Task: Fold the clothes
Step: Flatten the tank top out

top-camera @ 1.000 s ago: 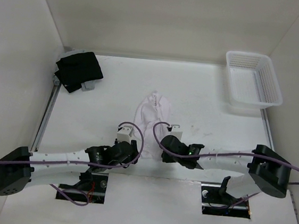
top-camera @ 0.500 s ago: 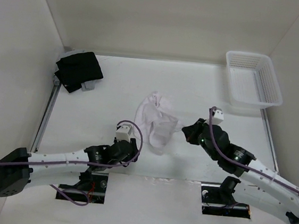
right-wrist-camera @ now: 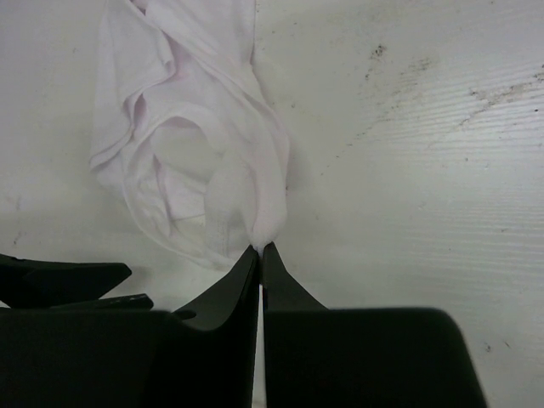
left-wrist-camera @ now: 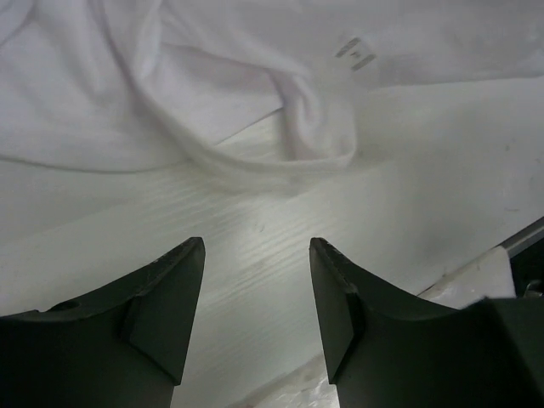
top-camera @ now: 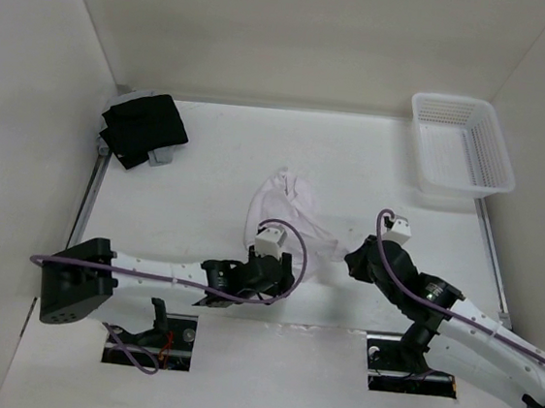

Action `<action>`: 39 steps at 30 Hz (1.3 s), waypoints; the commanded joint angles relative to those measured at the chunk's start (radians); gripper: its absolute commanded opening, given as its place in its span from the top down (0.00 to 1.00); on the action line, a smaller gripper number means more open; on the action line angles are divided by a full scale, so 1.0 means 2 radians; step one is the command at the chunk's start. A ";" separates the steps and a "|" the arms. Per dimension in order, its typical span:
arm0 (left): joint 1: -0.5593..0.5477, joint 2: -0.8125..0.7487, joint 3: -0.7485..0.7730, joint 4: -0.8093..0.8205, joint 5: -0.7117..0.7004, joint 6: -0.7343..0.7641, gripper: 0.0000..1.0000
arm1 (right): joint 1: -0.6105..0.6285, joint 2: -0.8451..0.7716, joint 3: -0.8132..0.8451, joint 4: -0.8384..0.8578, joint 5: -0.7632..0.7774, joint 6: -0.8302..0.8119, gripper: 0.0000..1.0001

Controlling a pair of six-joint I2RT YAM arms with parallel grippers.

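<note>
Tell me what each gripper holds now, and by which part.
The right gripper pinches the white garment by a bunched edge; the left gripper, open, holds nothing.

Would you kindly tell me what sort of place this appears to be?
Probably a robot test cell in a lab: a white tabletop boxed in by plain white walls, with a crumpled white thin-fabric garment and a white plastic mesh basket set out on it.
</note>
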 commanded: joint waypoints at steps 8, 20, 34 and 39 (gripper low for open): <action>-0.064 0.158 0.128 0.048 -0.161 0.066 0.45 | -0.015 -0.004 -0.022 0.058 -0.025 -0.002 0.96; -0.073 0.290 0.191 0.085 -0.266 0.161 0.66 | -0.091 -0.057 -0.057 0.086 -0.108 -0.016 0.96; -0.087 -0.101 0.202 -0.098 -0.309 0.276 0.99 | -0.003 -0.067 0.136 0.034 -0.053 -0.082 1.00; -0.120 -0.175 0.372 -0.119 -0.379 0.415 0.99 | 0.120 0.004 0.369 -0.006 0.069 -0.189 1.00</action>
